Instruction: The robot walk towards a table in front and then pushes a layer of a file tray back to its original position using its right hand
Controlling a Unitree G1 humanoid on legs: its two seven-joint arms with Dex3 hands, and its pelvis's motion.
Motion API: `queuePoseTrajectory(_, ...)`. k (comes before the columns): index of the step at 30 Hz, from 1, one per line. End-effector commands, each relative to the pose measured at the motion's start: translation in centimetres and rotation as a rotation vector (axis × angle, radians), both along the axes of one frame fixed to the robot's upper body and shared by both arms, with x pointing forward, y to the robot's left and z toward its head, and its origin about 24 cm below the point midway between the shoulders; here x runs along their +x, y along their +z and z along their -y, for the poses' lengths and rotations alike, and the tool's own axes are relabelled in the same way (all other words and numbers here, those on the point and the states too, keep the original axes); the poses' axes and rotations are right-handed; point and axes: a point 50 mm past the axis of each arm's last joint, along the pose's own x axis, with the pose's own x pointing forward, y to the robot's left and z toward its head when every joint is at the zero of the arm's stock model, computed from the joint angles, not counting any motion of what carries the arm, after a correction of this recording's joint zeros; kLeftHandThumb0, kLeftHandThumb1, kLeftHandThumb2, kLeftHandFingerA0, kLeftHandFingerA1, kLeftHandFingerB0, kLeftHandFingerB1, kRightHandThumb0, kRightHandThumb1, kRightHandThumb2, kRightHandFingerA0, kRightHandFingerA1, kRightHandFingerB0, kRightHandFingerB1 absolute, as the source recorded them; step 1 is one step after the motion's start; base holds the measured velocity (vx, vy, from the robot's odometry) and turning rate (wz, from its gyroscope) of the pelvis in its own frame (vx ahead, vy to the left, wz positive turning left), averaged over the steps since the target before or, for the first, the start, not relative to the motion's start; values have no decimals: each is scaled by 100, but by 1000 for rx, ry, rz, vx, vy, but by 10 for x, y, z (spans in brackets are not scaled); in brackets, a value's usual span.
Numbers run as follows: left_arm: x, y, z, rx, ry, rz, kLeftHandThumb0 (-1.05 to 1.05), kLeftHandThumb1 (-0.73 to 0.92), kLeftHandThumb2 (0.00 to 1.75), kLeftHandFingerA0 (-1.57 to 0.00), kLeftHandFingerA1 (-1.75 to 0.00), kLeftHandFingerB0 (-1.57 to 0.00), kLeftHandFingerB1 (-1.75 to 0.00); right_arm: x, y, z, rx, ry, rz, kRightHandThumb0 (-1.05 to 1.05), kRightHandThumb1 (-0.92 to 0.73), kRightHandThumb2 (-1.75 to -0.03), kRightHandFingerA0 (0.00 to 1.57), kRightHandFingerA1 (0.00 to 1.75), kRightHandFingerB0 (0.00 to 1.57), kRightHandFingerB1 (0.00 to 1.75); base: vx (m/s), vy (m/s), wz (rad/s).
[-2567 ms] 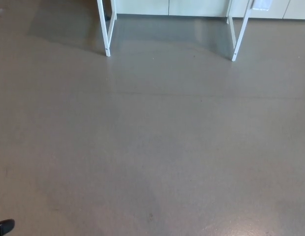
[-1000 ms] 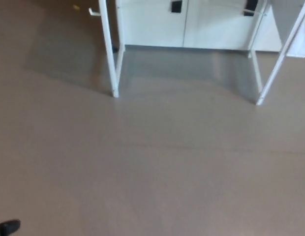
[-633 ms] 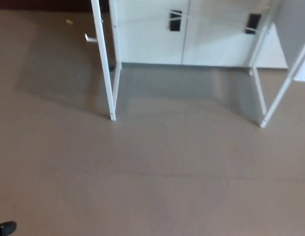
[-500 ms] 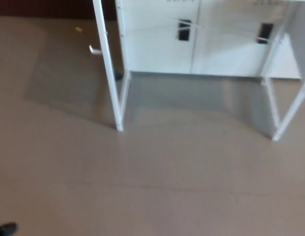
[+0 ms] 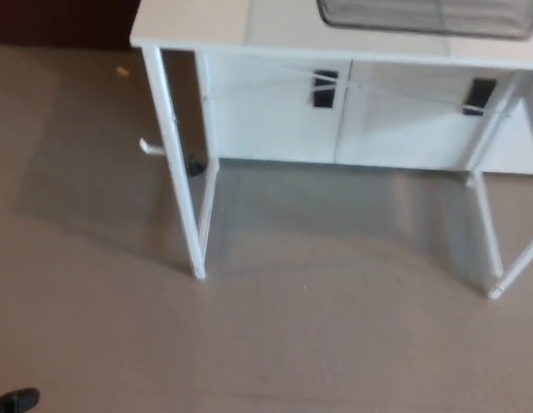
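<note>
A white table [image 5: 191, 22] stands ahead at the top of the head view, its top just showing. On it, at the upper right edge, lies the front of a grey mesh file tray [image 5: 421, 15]; its layers cannot be made out. A small black tip of my left hand [image 5: 17, 400] pokes in at the bottom left corner, far from the table. My right hand does not show.
The table's white front legs reach the grey floor at left [image 5: 182, 198] and right [image 5: 511, 271]. Behind them stands a white cabinet [image 5: 266, 116] with black handles [image 5: 325, 89]. A small yellow scrap [image 5: 122, 71] lies on the floor at the left.
The whole picture has shifted: the camera has come closer and tilted up, so the table top and the tray now show. The black tip at the bottom left stays put.
</note>
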Motion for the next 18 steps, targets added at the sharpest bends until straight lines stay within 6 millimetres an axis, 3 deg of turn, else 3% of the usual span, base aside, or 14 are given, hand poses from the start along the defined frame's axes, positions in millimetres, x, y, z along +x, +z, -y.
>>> queuePoseTrajectory(1, -3, 0, -3, 7, 1, -6, -10, 39, 83, -26, -54, -20, -50, -2, 1, 3, -16, -2, 0, -59, -45, -80, 56, 63, 37, 48, 332, 132, -9)
queuePoseTrajectory(6, -3, 0, -3, 7, 3, -16, -9, 40, 84, -26, -54, -20, -49, -3, 1, 3, -14, 6, 4, -53, -43, -81, 57, 67, 39, 51, 280, 127, 6)
queuePoseTrajectory(7, -3, 0, -3, 6, 3, -18, -9, 40, 84, -26, -54, -20, -49, -3, 1, 3, -17, 9, 5, -50, -55, -57, 60, 61, 45, 39, 264, 31, 13)
queuePoseTrajectory(8, -3, 0, -3, 10, -1, -15, -9, 40, 84, -27, -54, -20, -50, -3, 1, 3, -25, 15, 4, -59, -46, -81, 56, 65, 39, 50, 255, 23, 15)
queuePoseTrajectory(18, -3, 0, -3, 14, -12, -15, -10, 40, 84, -27, -54, -19, -50, -4, 0, 2, -31, 15, -1, -60, -47, -80, 57, 63, 37, 48, 310, -119, 14)
